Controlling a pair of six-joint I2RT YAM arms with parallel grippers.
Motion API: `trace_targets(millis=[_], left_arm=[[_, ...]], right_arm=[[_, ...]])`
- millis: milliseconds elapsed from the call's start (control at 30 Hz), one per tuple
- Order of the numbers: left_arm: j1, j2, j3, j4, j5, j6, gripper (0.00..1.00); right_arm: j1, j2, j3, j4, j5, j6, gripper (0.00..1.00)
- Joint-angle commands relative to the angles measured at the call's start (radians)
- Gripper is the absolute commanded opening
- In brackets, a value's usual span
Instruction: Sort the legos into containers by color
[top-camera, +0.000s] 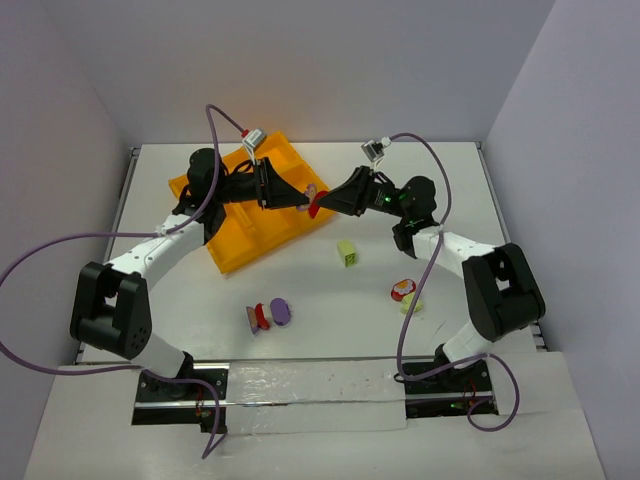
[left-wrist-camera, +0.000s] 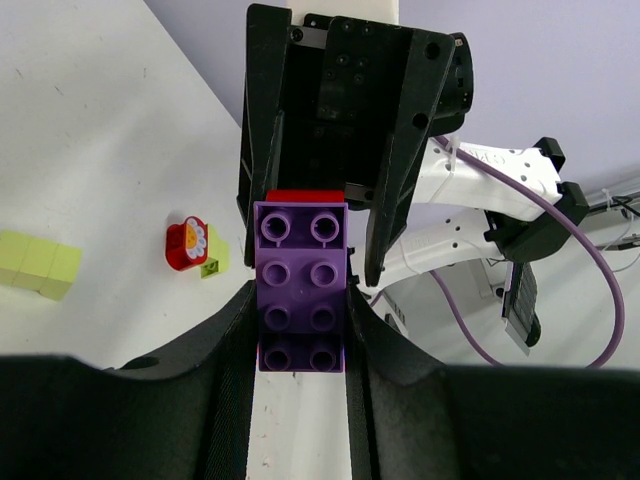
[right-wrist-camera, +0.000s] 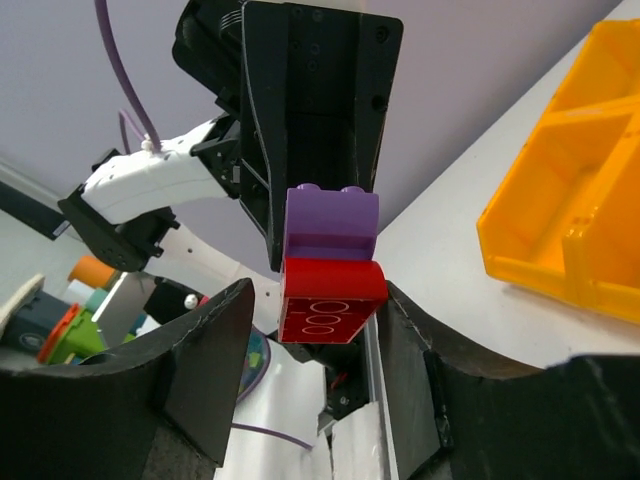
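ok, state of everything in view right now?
left gripper, shut on purple brick
right gripper, part open around red brick
purple brick, stuck to red brick, off the table
tray, flat on table
yellow-green brick, loose on table
purple-red cluster, on table, unsplit
red-green cluster, on table, unsplit

We see the tray (right-wrist-camera: 530, 245) cut off at the right edge; from above, the left arm (top-camera: 212, 182) hides several cells.
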Motion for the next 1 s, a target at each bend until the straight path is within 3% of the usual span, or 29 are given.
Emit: trace_targets(millis=[0,133,233,433,600,800,867,900,933,967], left_arm=[[-0.002,-0.028,0.003,0.054,0.025,0.006,0.00],[-0.002,-0.028,0.000,0.054,0.024,0.005,0.00],[-0.002,-0.029,0.001,0.054,0.021,0.007,0.00],[0.005,-0.039,0.014,-0.019,0.005,0.053,0.00],[0.065,-0.099,-0.032,0.049,-0.013,0.014,0.00],[0.126,-0.131,-0.015,-0.065,-0.065,0.063,0.00],[0.133,-0.137,0.013,-0.159,-0.154,0.142,0.00],[0.133,-0.133,0.048,-0.311,-0.221,0.205,0.00],[0.131,-0.124,0.086,-0.426,-0.321,0.246,0.00],[0.127,-0.111,0.137,-0.522,-0.486,0.271,0.00]], right_arm=[[0.014,0.037,0.043,0.169,-0.030,0.070,0.61],[0.017,0.058,0.049,0.210,-0.036,0.098,0.53],[0.018,0.065,0.039,0.237,-0.034,0.112,0.26],[0.005,0.050,-0.002,0.243,-0.027,0.104,0.03],[-0.050,0.014,-0.120,0.245,-0.024,0.084,0.00],[-0.103,-0.004,-0.242,0.233,-0.022,0.068,0.00],[-0.124,-0.025,-0.272,0.176,-0.008,0.036,0.00],[-0.129,-0.048,-0.279,0.116,0.007,-0.009,0.00],[-0.134,-0.080,-0.275,0.025,0.030,-0.082,0.00],[-0.137,-0.110,-0.255,-0.169,0.089,-0.158,0.00]])
